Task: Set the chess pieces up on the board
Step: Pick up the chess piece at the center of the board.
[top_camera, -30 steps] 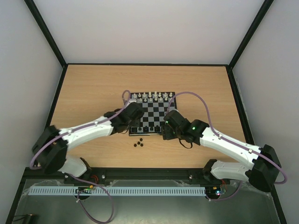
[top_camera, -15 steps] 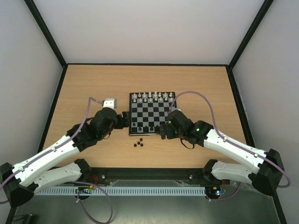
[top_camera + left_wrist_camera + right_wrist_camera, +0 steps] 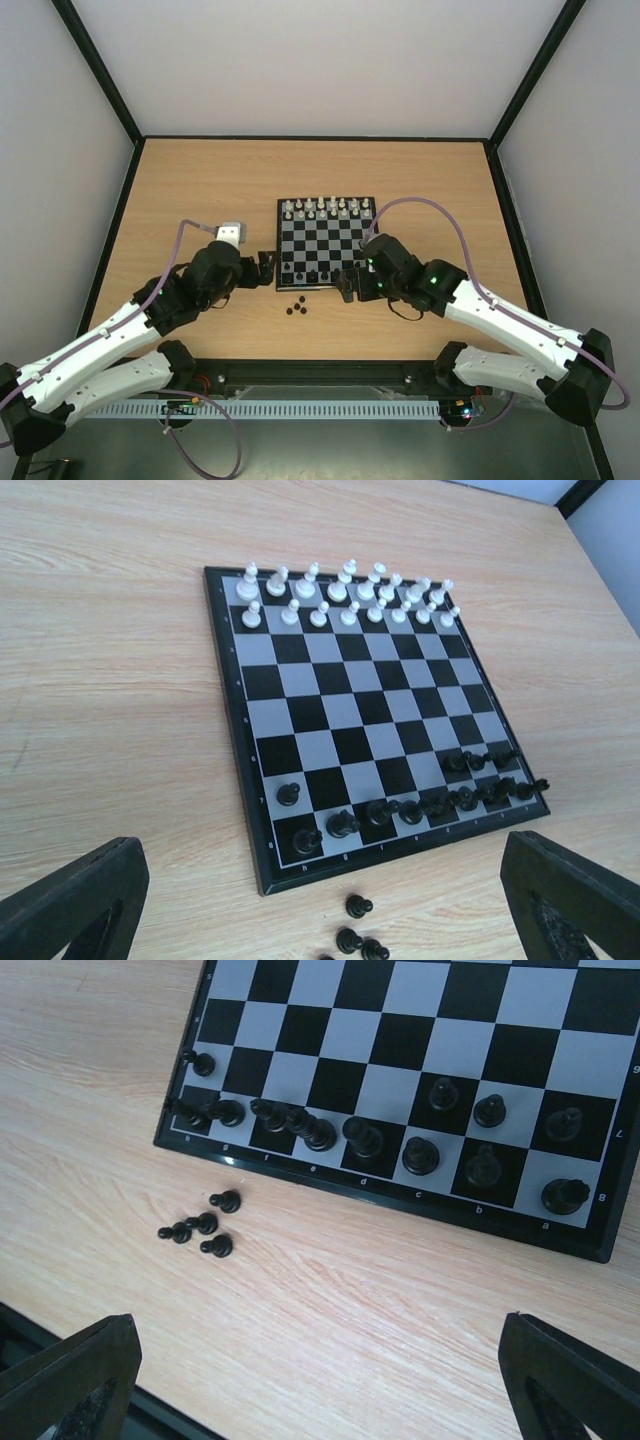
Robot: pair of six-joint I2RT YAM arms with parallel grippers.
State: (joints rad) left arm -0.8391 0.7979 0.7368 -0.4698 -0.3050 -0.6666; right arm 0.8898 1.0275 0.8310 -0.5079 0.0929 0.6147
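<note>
The board (image 3: 331, 238) lies mid-table, white pieces along its far rows. Black chess pieces (image 3: 410, 811) fill its near row, with a few more pawns (image 3: 489, 1110) one row in. Several loose black pawns (image 3: 297, 307) lie on the wood just in front of the board's near edge, also seen in the left wrist view as pawns (image 3: 358, 908) and in the right wrist view as pawns (image 3: 203, 1225). My left gripper (image 3: 266, 264) hovers open off the board's near-left corner, holding nothing. My right gripper (image 3: 349, 286) hovers open at the near-right corner, also holding nothing.
The wooden table (image 3: 190, 200) is bounded by a black frame and pale walls on three sides. Both arm bases sit on the black rail (image 3: 320, 375) at the near edge. Purple cables loop over each arm.
The left arm has drawn back off the board's near-left corner to the left, its jaws opening. The right gripper has opened and backed slightly off the near-right corner.
</note>
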